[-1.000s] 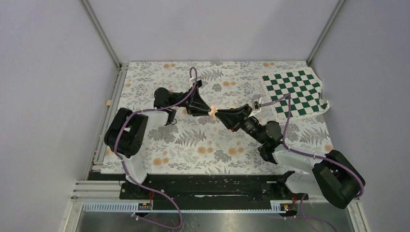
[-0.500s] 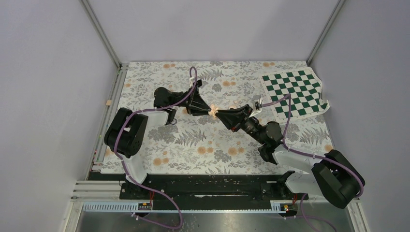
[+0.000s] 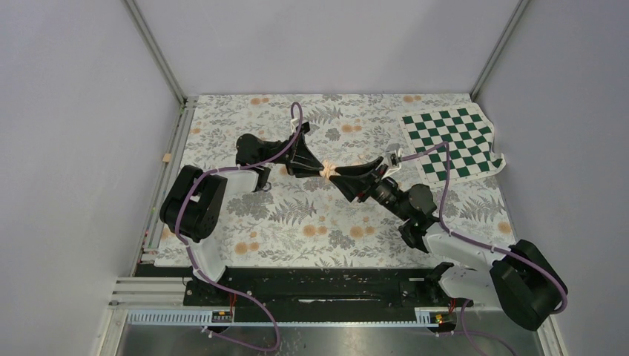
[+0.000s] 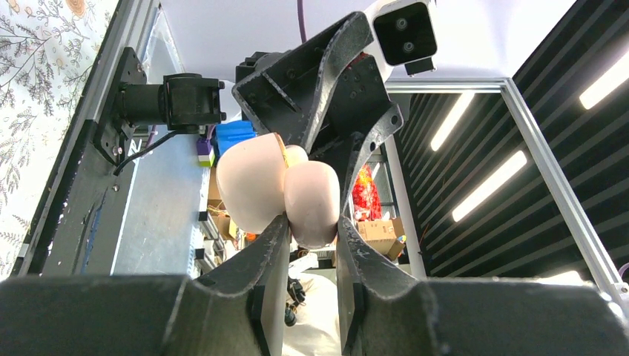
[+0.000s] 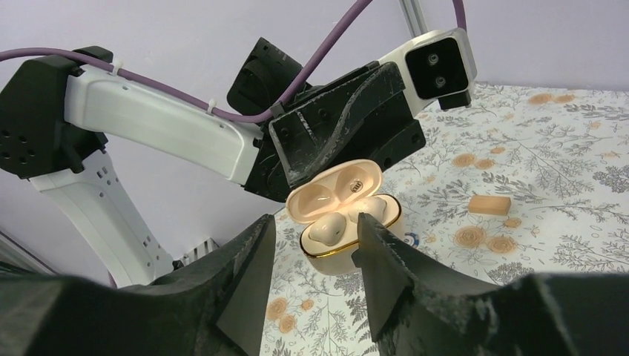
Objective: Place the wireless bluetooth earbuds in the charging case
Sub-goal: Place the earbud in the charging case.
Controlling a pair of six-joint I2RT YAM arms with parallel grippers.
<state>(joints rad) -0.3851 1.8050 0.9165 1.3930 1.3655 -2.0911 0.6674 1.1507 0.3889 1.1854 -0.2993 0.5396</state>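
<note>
The charging case (image 5: pixel 348 236) is pale peach with a gold rim, and its lid (image 5: pixel 335 191) is open. My left gripper (image 4: pixel 311 226) is shut on the case (image 4: pixel 311 200) and holds it above the mat at mid-table (image 3: pixel 326 171). Two earbuds sit in its hollows, one on the near left (image 5: pixel 329 228) and one on the right (image 5: pixel 375 207). My right gripper (image 5: pixel 315 222) is open, its two fingers apart just in front of the case, with nothing between them. In the top view its tips (image 3: pixel 337 178) almost touch the case.
A tan block (image 5: pixel 489 204) lies on the floral mat (image 3: pixel 297 222) beyond the case. A small round blue-and-white piece (image 5: pixel 420 239) lies beside the case. A green checkered cloth (image 3: pixel 452 141) lies at the far right. Metal frame rails (image 3: pixel 159 59) border the table.
My right arm's elbow and base link have swung slightly right, and its gripper has turned a little while staying at the case. The left arm and the case have not moved.
</note>
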